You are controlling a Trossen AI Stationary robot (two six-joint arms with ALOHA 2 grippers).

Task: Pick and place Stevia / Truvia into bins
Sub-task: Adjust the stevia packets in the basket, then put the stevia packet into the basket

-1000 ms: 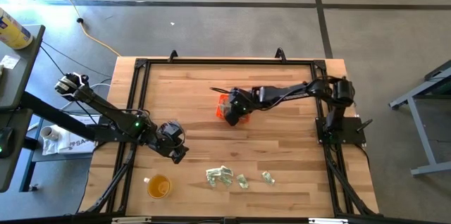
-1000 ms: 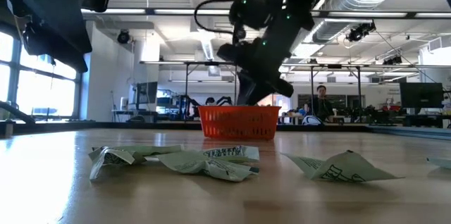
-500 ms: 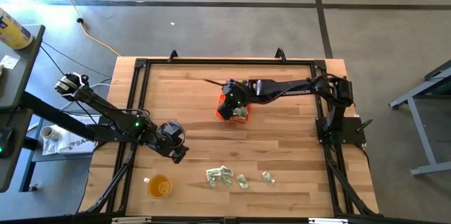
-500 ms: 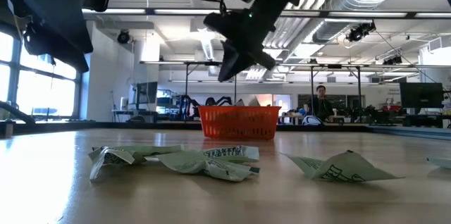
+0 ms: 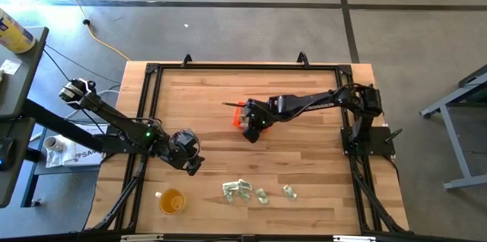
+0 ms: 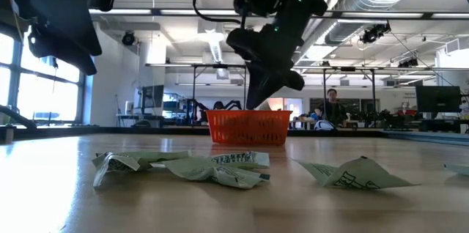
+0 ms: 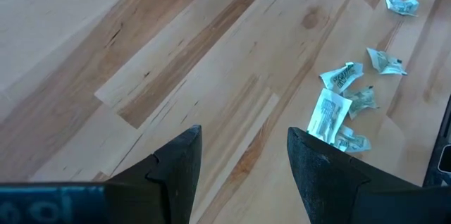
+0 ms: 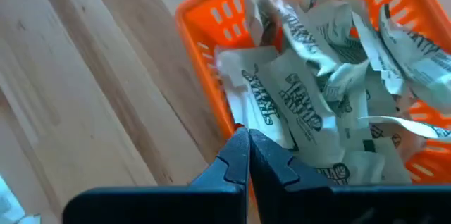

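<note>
The right gripper (image 8: 248, 155) hangs over the orange bin (image 5: 242, 114) near the middle of the tabletop (image 5: 213, 97), its fingers pressed together and holding nothing visible. The bin already carries a heap of crumpled Stevia sachets (image 8: 331, 90); in the right wrist view the fingertips sit above the bin's near wall, just over the topmost sachets. More loose sachets (image 5: 237, 189) lie on the tabletop near its front edge, grouped in a small cluster with two outliers toward the right. The left gripper (image 7: 239, 160) waits above the left-front part of the tabletop with its fingers spread and empty, its camera looking toward those loose sachets (image 7: 331, 115). A translucent yellow-orange cup (image 5: 171, 200) stands near the front-left corner and takes no part in the work. The step in hand appears to be clearing the bin for the next pick. To do it well, lift the right gripper straight up so that no sachet drags out over the wall, then travel to the front cluster and spread the fingers before descent. Select an isolated sachet first; overlapping ones are likely to lift together. Printing on the sachets is visible, but only partly legible: it appears to read "Stevia".
</note>
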